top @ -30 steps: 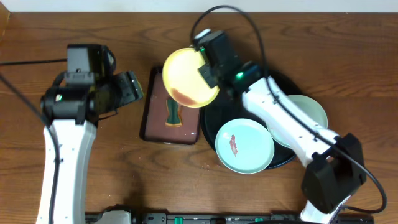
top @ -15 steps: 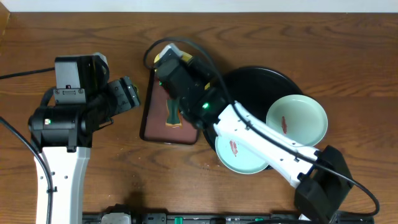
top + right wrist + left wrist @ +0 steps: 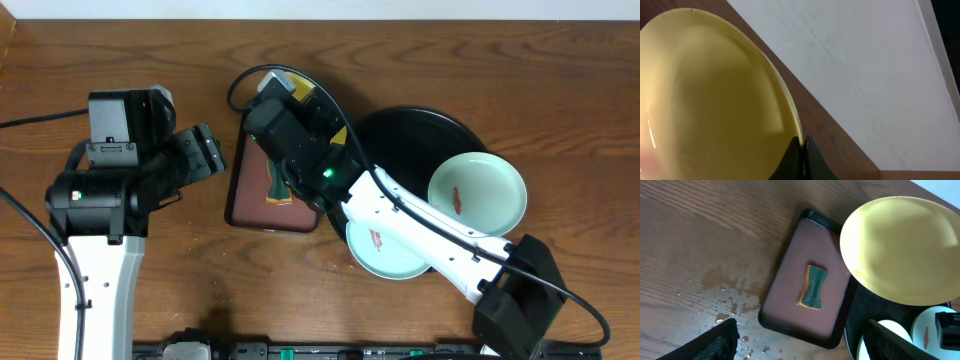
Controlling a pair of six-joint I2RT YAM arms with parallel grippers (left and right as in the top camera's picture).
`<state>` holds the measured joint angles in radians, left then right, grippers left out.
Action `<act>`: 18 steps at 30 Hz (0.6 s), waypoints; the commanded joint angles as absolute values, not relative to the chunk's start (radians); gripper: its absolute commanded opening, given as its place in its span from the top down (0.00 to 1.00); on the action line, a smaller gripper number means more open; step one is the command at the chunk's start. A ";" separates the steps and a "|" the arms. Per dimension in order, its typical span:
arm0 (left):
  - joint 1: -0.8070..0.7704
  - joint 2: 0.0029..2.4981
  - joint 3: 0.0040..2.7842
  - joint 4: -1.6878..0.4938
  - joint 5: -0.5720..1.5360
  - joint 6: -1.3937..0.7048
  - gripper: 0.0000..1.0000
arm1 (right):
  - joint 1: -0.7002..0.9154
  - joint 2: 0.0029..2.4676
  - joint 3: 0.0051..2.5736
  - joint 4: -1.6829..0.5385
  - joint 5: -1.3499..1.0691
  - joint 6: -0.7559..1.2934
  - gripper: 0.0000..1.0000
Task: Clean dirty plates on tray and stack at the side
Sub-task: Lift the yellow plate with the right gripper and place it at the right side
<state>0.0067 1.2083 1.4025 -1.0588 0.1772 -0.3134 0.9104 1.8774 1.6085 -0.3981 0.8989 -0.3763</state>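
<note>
My right gripper point(image 3: 803, 155) is shut on the rim of the pale yellow plate point(image 3: 710, 100), which hangs tilted on edge over the brown tray. The left wrist view shows that plate's point(image 3: 900, 250) face. From overhead the right arm point(image 3: 400, 215) hides nearly all of it. Two mint-green plates with red smears lie on the black tray point(image 3: 420, 122): one point(image 3: 478, 192) at its right side, the other point(image 3: 395, 250) at its front edge, partly under the arm. My left gripper point(image 3: 208, 150) is open and holds nothing, left of the brown tray, its fingers point(image 3: 715, 342) wide apart.
A rectangular brown tray point(image 3: 250, 195) with a black rim lies left of the black tray, and a green-and-orange sponge point(image 3: 814, 286) lies in its middle. Water drops point(image 3: 725, 297) wet the wood beside it. The table's far edge runs along the top.
My right arm has swung left from the black tray's edge to above the brown tray, turning the yellow plate on edge. The left gripper shifted slightly and spread a bit wider.
</note>
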 commanded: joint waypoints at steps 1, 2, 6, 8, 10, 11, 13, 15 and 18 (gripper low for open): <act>0.011 1.205 1.420 -1.062 0.171 -0.307 0.19 | 0.929 1.845 1.624 -0.392 0.935 -0.383 0.99; 0.011 1.205 1.420 -1.062 0.171 -0.307 0.19 | 0.929 1.845 1.624 -0.392 0.935 -0.383 0.99; 0.011 1.205 1.420 -1.062 0.171 -0.307 0.19 | 0.929 1.845 1.624 -0.387 0.936 -0.383 0.99; 0.011 1.205 1.420 -1.062 0.171 -0.307 0.19 | 0.929 1.845 1.624 -0.379 0.935 -0.383 0.99; 0.011 1.205 1.420 -1.062 0.171 -0.307 0.19 | 0.929 1.845 1.624 -0.373 0.936 -0.383 0.99; 0.011 1.205 1.420 -1.062 0.171 -0.307 0.19 | 0.929 1.845 1.624 -0.373 0.936 -0.383 0.99; 0.011 1.205 1.420 -1.062 0.171 -0.307 0.19 | 0.929 1.845 1.624 -0.373 0.935 -0.392 0.99; 0.011 1.205 1.420 -1.062 0.171 -0.307 0.19 | 0.930 1.845 1.624 -0.369 0.935 -0.406 0.99; 0.011 1.205 1.420 -1.062 0.171 -0.307 0.19 | 0.935 1.845 1.624 -0.355 0.937 -0.436 0.99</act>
